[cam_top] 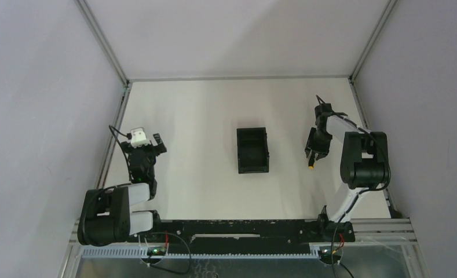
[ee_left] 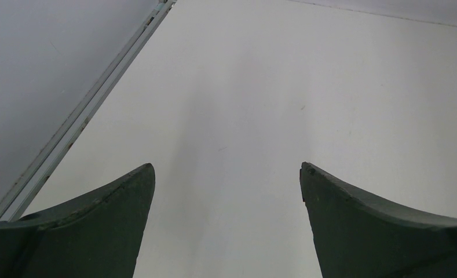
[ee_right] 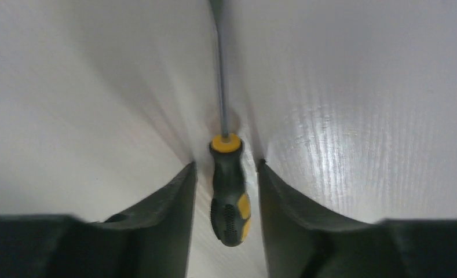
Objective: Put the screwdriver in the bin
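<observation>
The screwdriver point(ee_right: 227, 191) has a dark handle with yellow accents and a thin metal shaft pointing away from the wrist. It lies on the white table. My right gripper point(ee_right: 226, 163) is open and straddles its handle, with a narrow gap on each side. From above, the right gripper point(cam_top: 314, 152) is lowered at the table's right side, and the screwdriver's yellow collar point(cam_top: 312, 165) shows just below it. The black bin point(cam_top: 252, 150) sits open-topped in the middle of the table, left of that gripper. My left gripper point(ee_left: 227, 166) is open and empty over bare table at the left point(cam_top: 142, 145).
A metal frame rail point(ee_left: 81, 113) runs along the table's left edge, close to the left gripper. Grey walls enclose the table on three sides. The right arm's base point(cam_top: 362, 165) stands at the table's front edge.
</observation>
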{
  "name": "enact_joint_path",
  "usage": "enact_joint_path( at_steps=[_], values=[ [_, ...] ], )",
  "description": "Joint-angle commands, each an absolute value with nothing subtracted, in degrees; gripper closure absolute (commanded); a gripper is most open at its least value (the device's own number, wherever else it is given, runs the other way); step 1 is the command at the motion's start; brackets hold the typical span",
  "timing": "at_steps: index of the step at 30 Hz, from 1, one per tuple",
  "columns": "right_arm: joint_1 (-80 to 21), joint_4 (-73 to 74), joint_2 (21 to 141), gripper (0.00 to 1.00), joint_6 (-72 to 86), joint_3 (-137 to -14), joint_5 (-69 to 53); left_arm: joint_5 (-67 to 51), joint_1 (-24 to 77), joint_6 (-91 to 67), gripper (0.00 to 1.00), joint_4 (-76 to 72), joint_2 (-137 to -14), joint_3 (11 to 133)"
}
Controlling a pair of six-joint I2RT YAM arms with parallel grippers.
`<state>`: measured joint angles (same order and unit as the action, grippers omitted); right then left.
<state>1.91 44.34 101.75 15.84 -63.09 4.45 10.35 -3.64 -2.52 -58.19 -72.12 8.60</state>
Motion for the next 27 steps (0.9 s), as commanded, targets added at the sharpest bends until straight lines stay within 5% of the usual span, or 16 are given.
enact_joint_path(
  at_steps=[1, 6, 20, 27],
  values=[
    [2.2, 42.21, 103.94, 0.63, 13.6, -63.28, 4.87, 10.56, -3.34, -1.49, 0.0, -60.47, -72.07, 11.02],
    [2.2, 44.99, 100.78, 1.0, 11.59, -65.14, 5.25, 10.56, -3.36, -1.49, 0.0, -60.47, -72.07, 10.99],
    [-0.56, 67.93, 85.39, 1.0, 13.64, -84.48, 9.1, 10.59, -3.38, -1.49, 0.0, -60.47, -72.07, 10.99],
    [-16.12, 70.2, 86.59, 1.0, 18.11, -91.18, 10.24, 10.55, -3.34, -1.49, 0.0, -60.47, -72.07, 10.99]
  ],
)
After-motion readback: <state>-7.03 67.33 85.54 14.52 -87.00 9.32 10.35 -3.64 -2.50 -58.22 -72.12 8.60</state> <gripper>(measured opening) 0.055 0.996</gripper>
